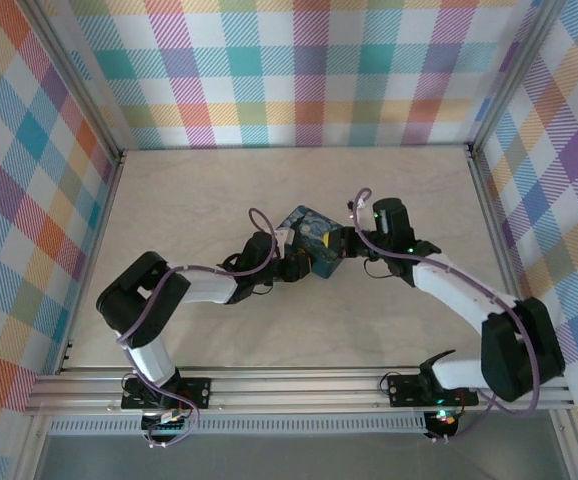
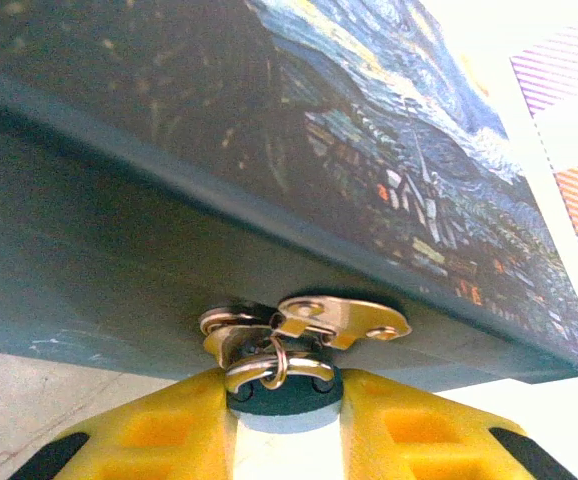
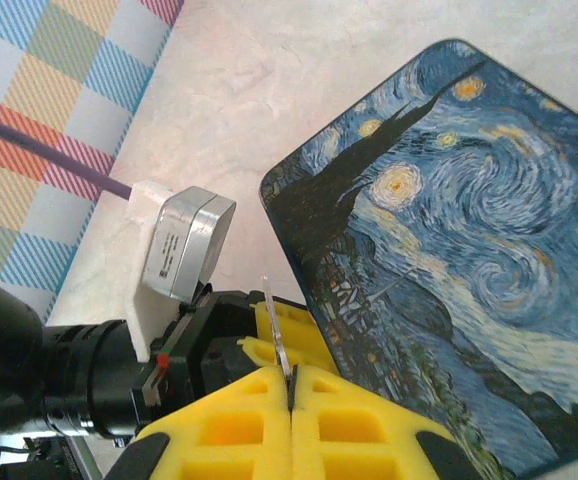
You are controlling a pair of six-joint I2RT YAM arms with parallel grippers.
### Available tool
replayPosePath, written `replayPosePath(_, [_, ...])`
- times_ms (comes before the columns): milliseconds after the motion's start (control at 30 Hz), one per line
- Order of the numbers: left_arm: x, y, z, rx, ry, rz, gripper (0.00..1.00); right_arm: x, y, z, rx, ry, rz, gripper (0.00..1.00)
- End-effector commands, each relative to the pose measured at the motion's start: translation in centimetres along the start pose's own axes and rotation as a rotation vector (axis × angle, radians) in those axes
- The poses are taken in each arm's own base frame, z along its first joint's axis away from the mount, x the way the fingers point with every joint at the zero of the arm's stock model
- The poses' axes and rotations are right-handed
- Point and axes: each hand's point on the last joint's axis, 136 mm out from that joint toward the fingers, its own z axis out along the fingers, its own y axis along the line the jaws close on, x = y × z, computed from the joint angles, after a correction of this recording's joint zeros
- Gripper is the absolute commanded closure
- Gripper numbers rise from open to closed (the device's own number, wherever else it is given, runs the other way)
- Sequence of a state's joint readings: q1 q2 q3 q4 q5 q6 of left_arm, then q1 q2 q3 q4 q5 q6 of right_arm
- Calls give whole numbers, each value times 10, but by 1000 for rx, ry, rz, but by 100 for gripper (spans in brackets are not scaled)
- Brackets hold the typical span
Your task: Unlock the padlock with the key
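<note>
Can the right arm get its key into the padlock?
Likely not yet: the left gripper clamps the small silvery padlock at the brass latch of the night-sky tin, keyhole hidden.

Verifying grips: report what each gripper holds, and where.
Left gripper: padlock, by its dark body. Right gripper: key, by its lower end.

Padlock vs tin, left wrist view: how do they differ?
Size: the padlock is tiny, the tin far bigger. Look: padlock silvery with a dark body, tin painted night-sky blue and yellow. Grip: the left gripper flanks the padlock, not the tin. Shared: linked at the clasp.
</note>
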State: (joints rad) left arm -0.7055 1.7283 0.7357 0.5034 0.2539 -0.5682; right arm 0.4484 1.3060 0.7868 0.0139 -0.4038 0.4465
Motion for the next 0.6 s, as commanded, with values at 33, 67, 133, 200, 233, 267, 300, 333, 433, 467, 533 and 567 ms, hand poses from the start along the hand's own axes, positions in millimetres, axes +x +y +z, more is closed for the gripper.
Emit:
replayPosePath(33, [-11, -27, -14, 50, 3, -49, 71, 28, -4, -13, 42, 37, -59, 98])
replayPosePath(67, [-12, -28, -16, 45, 10, -57, 71, 32, -3, -16, 47, 37, -71, 98])
replayPosePath(133, [-14, -32, -20, 46, 18, -69, 71, 42, -2, -18, 58, 38, -101, 98])
replayPosePath(200, [-15, -34, -22, 37, 27, -82, 71, 54, 0, -18, 71, 49, -135, 98])
replayPosePath(233, [-16, -35, -24, 37, 32, -87, 72, 61, 0, -16, 78, 56, -153, 98])
replayPosePath(267, [-16, -37, -25, 34, 38, -95, 72, 68, 1, -14, 81, 68, -167, 98])
replayPosePath(300, [-17, -39, -25, 35, 43, -98, 72, 75, 0, -12, 87, 78, -177, 98])
replayPosePath(333, [-18, -40, -26, 34, 49, -105, 72, 81, -1, -10, 95, 84, -184, 98])
replayPosePath(433, [-18, -41, -27, 29, 65, -133, 73, 94, -6, -5, 106, 86, -205, 98])
replayPosePath(467, [-18, -42, -27, 29, 66, -145, 73, 98, -8, -3, 111, 90, -215, 98])
replayPosePath(533, [-17, -43, -26, 30, 72, -160, 73, 105, -11, 1, 121, 98, -238, 98])
replayPosePath(567, [-17, -44, -26, 31, 77, -167, 74, 107, -12, 3, 127, 99, -247, 98])
